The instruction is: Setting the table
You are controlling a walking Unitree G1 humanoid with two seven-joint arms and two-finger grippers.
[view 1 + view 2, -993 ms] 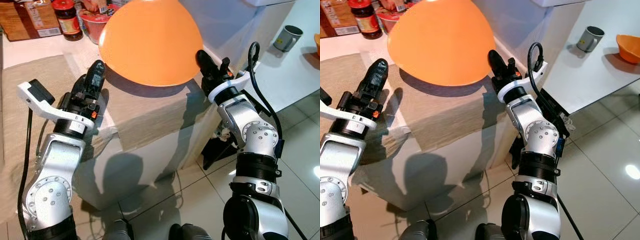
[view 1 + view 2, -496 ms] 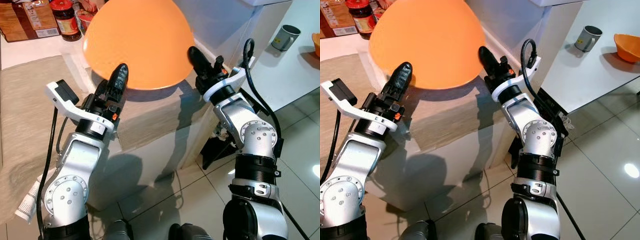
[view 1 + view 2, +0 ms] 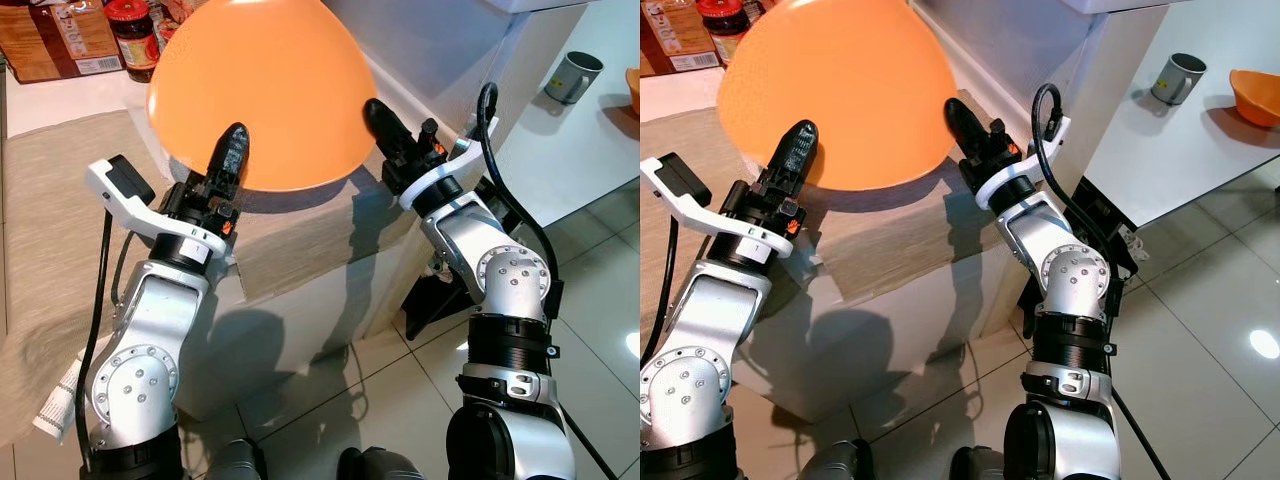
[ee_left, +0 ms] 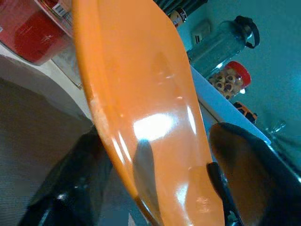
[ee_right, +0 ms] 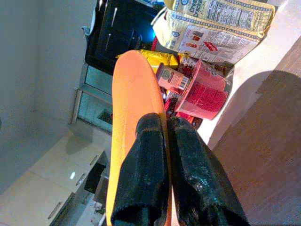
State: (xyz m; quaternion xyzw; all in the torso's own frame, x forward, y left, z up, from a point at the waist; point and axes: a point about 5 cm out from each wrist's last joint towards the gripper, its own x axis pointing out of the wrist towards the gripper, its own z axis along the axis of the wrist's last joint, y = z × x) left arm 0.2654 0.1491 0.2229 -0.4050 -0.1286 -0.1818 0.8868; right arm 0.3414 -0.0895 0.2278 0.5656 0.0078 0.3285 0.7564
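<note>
Head views: the orange plate (image 3: pixel 265 85) is held aloft above the cloth-covered counter (image 3: pixel 60 230), pinched at the rim by the right gripper, the left gripper (image 3: pixel 228 150) open around the opposite rim. It is not yet delivered; the white table (image 3: pixel 1180 130), bearing a grey mug (image 3: pixel 1177 76) and an orange bowl (image 3: pixel 1257 95), stands well apart to the right.

Left wrist view: fingers (image 4: pixel 244 160) straddle the plate's rim, one on each face.

Right wrist view: fingers (image 5: pixel 146 165) narrow, clamped on the plate's edge. Beyond: red cup (image 5: pixel 203 92), snack packets (image 5: pixel 221 26).

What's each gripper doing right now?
Left gripper: open around the big round orange plastic plate, at its rim.
Right gripper: shut, fingers clamped on the plate's opposite rim.
</note>
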